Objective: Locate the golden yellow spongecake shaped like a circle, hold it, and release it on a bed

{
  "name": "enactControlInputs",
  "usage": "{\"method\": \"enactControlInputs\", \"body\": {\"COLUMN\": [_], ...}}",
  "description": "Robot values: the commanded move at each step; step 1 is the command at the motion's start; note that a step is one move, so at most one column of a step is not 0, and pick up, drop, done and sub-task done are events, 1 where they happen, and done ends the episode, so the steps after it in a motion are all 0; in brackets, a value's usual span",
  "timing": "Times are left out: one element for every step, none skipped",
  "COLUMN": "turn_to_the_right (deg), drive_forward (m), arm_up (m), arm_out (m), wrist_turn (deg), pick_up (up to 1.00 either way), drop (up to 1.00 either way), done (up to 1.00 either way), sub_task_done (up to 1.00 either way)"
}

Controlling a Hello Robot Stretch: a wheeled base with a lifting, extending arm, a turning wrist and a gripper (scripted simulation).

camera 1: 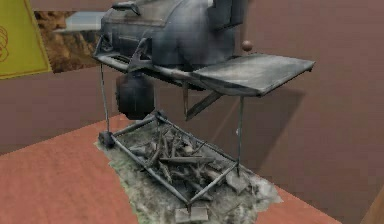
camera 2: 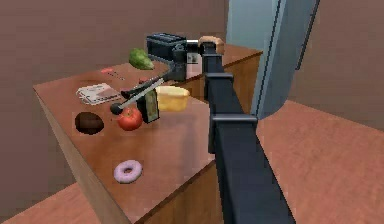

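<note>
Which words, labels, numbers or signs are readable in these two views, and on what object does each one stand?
No text is readable.
Yellow hanging cloth: a pale mark, too faint to read.
Flat paper on the wooden counter: print too small to read.

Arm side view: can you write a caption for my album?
The robot's arm stretches over a wooden counter with a round yellow cake.

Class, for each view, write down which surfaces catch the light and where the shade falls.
Forward view: the grill has a side shelf that catches light on top and is darker beneath. Arm side view: the counter is brightly lit on top, and its side toward the view's left is paler.
</note>
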Motion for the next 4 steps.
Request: {"method": "enactControlInputs", "body": {"turn_to_the_right": [0.0, 0.0, 0.0, 0.0], "drive_forward": [0.0, 0.0, 0.0, 0.0], "arm_up": [0.0, 0.0, -0.1, 0.0], "arm_out": [0.0, 0.0, 0.0, 0.0], "wrist_turn": [45.0, 21.0, 0.0, 0.0], "pick_up": [0.0, 0.0, 0.0, 1.0], "drop": [0.0, 0.0, 0.0, 0.0], "done": [0.0, 0.0, 0.0, 0.0], "sub_task_done": [0.0, 0.0, 0.0, 0.0]}}
